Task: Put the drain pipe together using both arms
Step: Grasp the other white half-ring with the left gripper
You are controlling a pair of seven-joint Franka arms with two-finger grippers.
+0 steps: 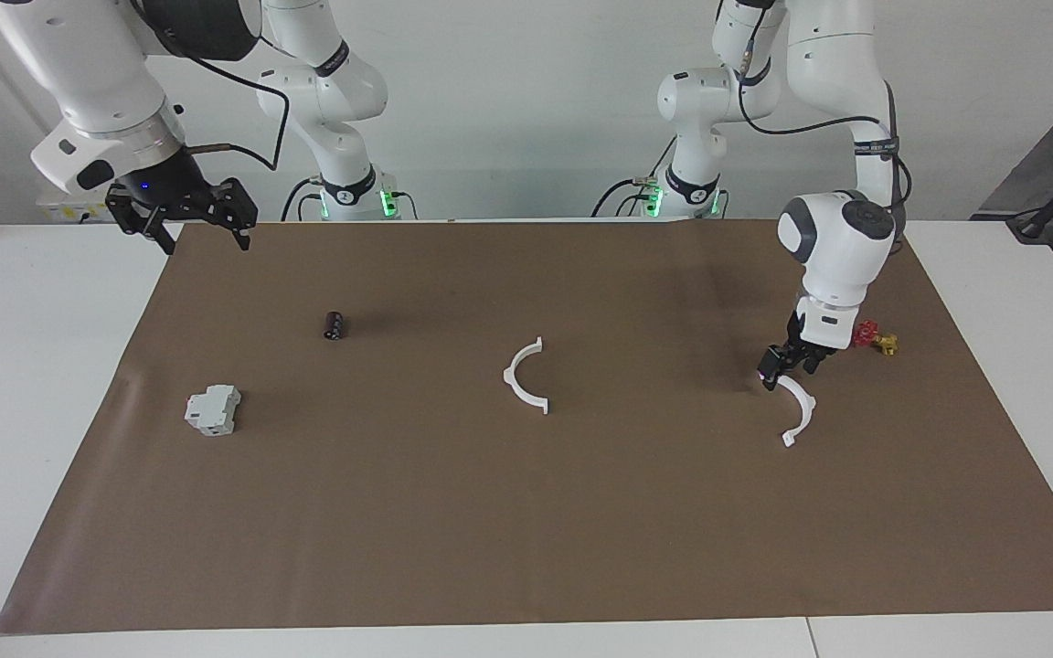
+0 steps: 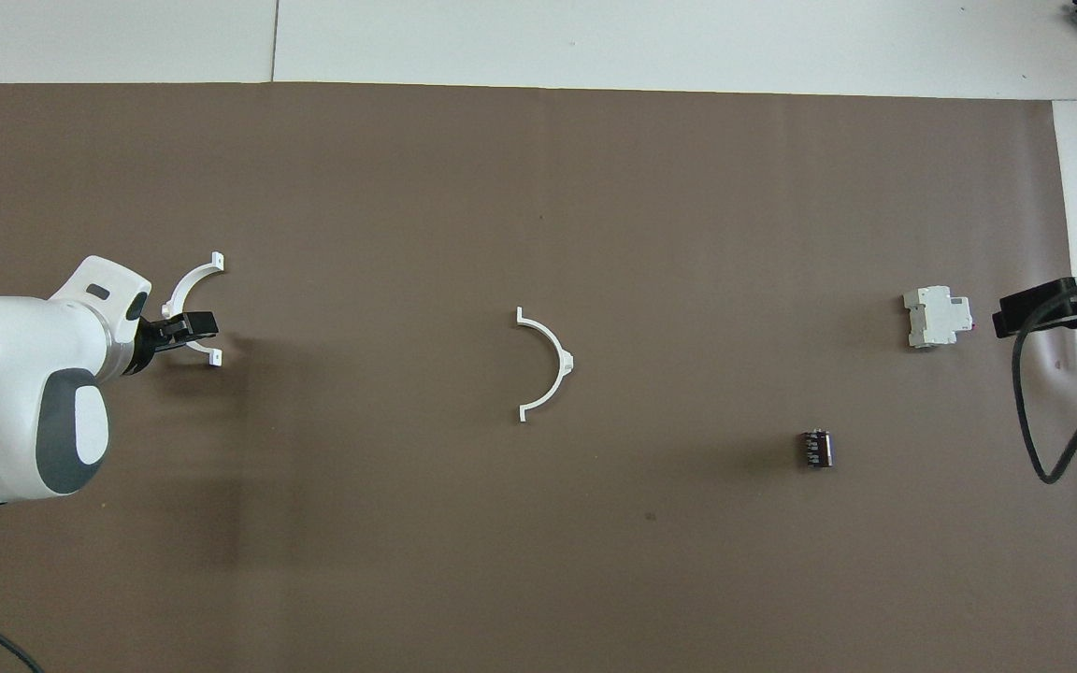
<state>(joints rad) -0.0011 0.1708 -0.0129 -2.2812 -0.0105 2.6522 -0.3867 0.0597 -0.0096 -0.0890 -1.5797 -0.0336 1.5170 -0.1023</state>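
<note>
My left end effector point(image 1: 784, 370) low at half-ring point(image 1: 799, 408) near left-arm end of bench point(image 1: 51, 384), fingers apart, nothing clamped. Other half-ring point(image 1: 524, 375) mid-bench. Judged light, thin, springy, slippery; best pinched mid-arc. Right end effector point(image 1: 186, 219) waited, apart, over mat's edge.

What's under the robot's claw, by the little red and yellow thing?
One white half-ring lies on the brown mat. The open left claw covers its nearer end tab, so touching cannot be told.

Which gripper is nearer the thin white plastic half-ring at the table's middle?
Left. The left gripper is down at the other half-ring, toward its own end; the right gripper hangs over the brown mat's edge, farther from the middle half-ring.
</note>
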